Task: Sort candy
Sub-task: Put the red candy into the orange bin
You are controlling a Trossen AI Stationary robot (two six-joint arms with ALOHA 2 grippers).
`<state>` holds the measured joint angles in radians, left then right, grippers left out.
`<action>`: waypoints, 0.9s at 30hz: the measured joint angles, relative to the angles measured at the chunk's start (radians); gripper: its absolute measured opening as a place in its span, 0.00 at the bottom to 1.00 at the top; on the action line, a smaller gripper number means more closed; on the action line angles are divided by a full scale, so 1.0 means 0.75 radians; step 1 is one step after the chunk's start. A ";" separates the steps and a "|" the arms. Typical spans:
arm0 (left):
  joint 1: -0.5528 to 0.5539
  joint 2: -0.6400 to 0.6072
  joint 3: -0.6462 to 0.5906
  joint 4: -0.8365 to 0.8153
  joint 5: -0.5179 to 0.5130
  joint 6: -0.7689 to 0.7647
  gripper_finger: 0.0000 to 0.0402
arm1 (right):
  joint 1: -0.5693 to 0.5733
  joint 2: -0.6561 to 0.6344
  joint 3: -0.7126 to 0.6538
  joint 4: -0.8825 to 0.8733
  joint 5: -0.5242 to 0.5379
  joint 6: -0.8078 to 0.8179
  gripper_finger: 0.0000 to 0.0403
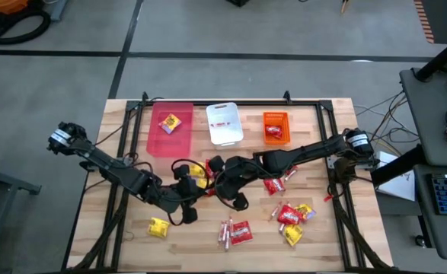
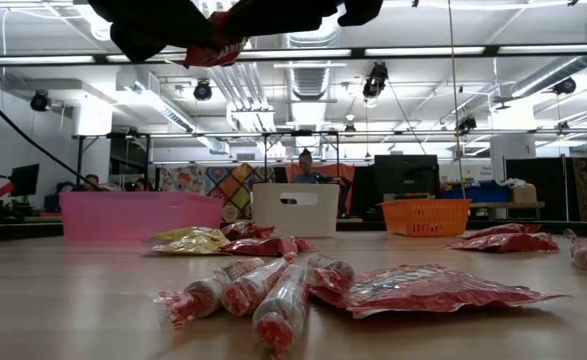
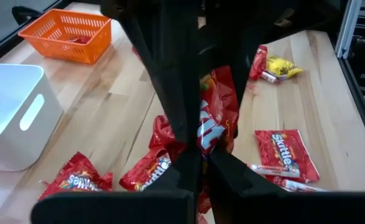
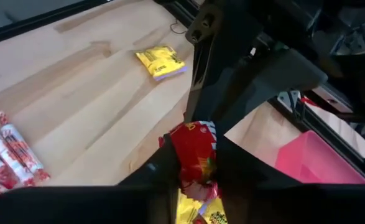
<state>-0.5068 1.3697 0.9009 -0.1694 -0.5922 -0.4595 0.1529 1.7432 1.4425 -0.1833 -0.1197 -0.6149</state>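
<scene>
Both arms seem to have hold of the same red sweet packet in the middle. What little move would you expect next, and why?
Probably one gripper lets go. The left gripper and the right gripper are both shut on one red packet, held up off the table. One arm alone could then likely carry it to the orange bin, which already holds red candy.
</scene>
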 joint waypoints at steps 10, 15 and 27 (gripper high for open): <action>0.000 -0.024 -0.001 -0.009 0.004 -0.001 0.07 | -0.011 -0.003 0.003 -0.014 -0.028 0.043 0.09; 0.002 -0.064 -0.001 -0.048 -0.007 0.014 0.18 | -0.046 -0.014 0.003 -0.045 -0.031 0.089 0.08; 0.007 -0.223 0.000 -0.256 -0.036 -0.019 0.35 | -0.276 -0.125 0.003 -0.350 -0.012 0.347 0.07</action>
<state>-0.5018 1.2022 0.9009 -0.3614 -0.6192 -0.4739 -0.0542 1.6497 1.4445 -0.4455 -0.1289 -0.3546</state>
